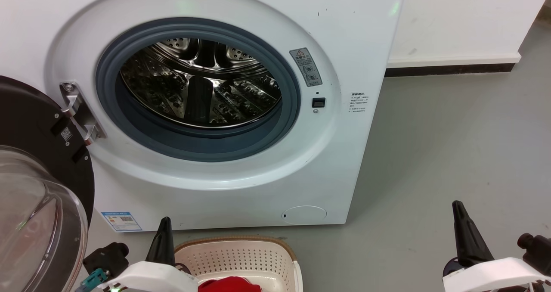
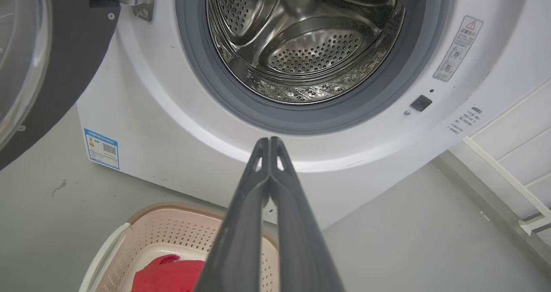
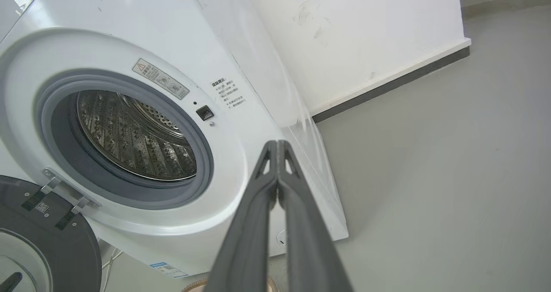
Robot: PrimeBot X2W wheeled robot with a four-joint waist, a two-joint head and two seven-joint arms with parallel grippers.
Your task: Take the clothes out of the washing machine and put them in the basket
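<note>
Judging the drum (image 1: 202, 89) of the washing machine (image 1: 344, 163) bare and the clothes (image 1: 230, 284) in the basket (image 1: 236, 240), we should check the gasket (image 1: 206, 147) for leftovers, with the left gripper (image 2: 269, 142) and right gripper (image 3: 277, 144) both pinched together and empty.

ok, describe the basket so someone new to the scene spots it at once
Start at the big white washing machine with its door open. On the grey floor right in front of its base sits a small cream basket. Perforated walls, a brown rim and red clothes inside set it apart from everything around.
</note>
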